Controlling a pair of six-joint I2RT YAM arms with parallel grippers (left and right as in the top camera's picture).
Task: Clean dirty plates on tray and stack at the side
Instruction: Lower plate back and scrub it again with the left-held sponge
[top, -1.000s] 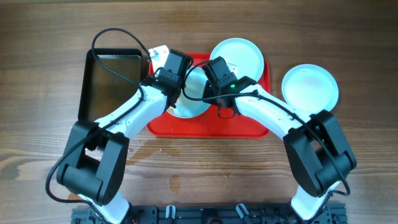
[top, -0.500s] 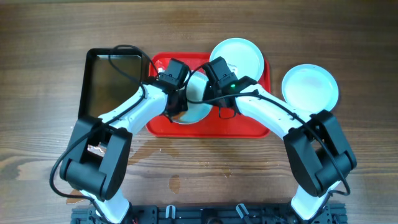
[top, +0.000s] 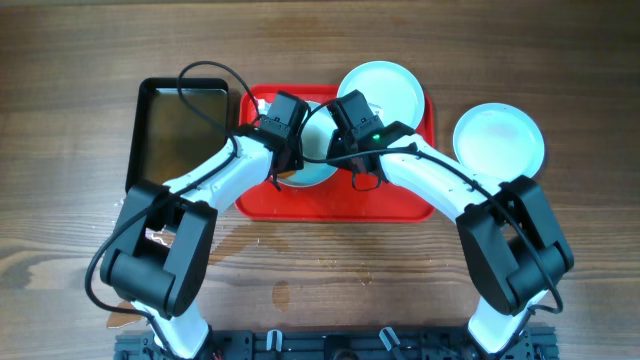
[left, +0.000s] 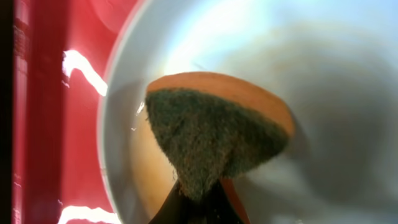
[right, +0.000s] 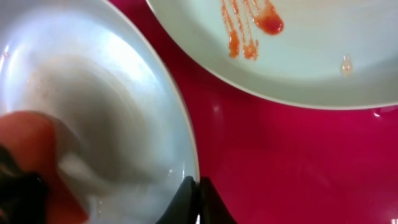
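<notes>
Scrubbing a plate on the tray, both my grippers closed.

My left gripper (left: 196, 199) is clamped on an orange sponge (left: 211, 143), its orange side pressed into the front plate (left: 348, 93). My right gripper (right: 198, 199) has its jaws together, pinching that plate's rim. The plate sits mid-tray on the red tray (top: 330, 205). The back plate (right: 298, 50), streaked with red sauce (right: 249, 28), lies at the tray's far right corner. A third plate (top: 498, 138) sits on the table right of the tray, and a black pan (top: 180, 125) sits left of it.
</notes>
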